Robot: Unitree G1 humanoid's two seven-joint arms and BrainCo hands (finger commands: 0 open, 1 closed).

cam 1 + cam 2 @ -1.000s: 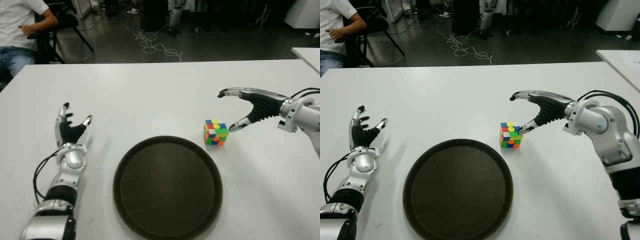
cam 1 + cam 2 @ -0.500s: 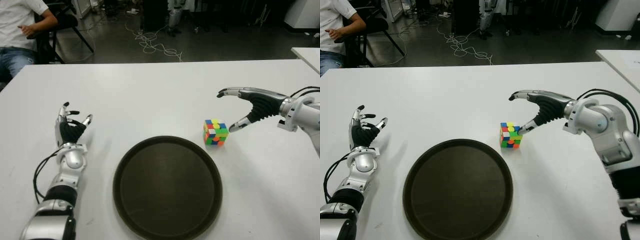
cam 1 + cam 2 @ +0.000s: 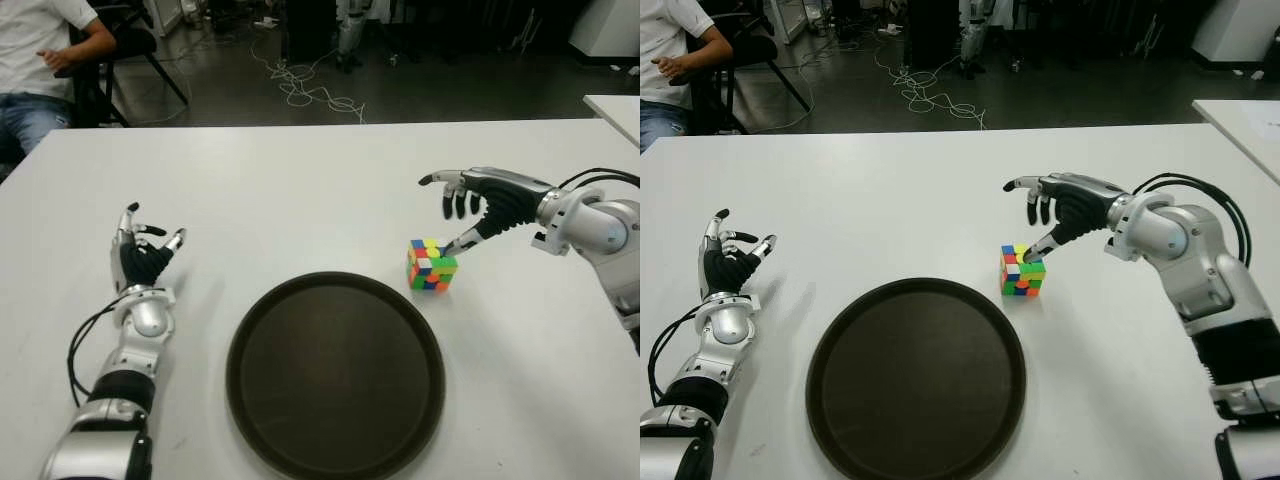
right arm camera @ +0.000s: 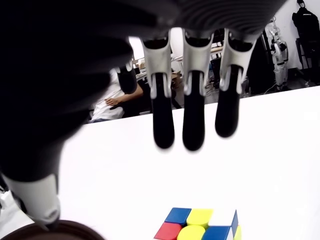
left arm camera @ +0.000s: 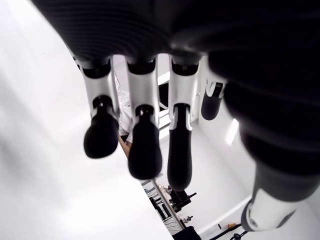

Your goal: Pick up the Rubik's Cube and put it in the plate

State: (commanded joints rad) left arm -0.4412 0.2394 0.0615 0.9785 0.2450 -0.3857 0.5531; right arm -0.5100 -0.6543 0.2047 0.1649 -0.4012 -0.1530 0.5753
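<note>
The Rubik's Cube (image 3: 431, 265) stands on the white table just beyond the right rim of the round dark plate (image 3: 335, 373). My right hand (image 3: 452, 205) hovers over and slightly behind the cube, fingers spread and curling downward, the thumb tip close to the cube's top right corner. It holds nothing. In the right wrist view the cube's (image 4: 199, 225) top face shows below the fingertips (image 4: 193, 134), with a gap between them. My left hand (image 3: 143, 256) shows at the left of the plate, fingers relaxed and bare.
A seated person (image 3: 45, 60) is at the far left behind the table. Cables (image 3: 305, 85) lie on the dark floor beyond the far edge. Another white table corner (image 3: 615, 108) shows at the far right.
My right hand has shifted left over the cube, and its fingers have bent downward. The cube and plate have not moved. The left hand's fingers curled slightly.
</note>
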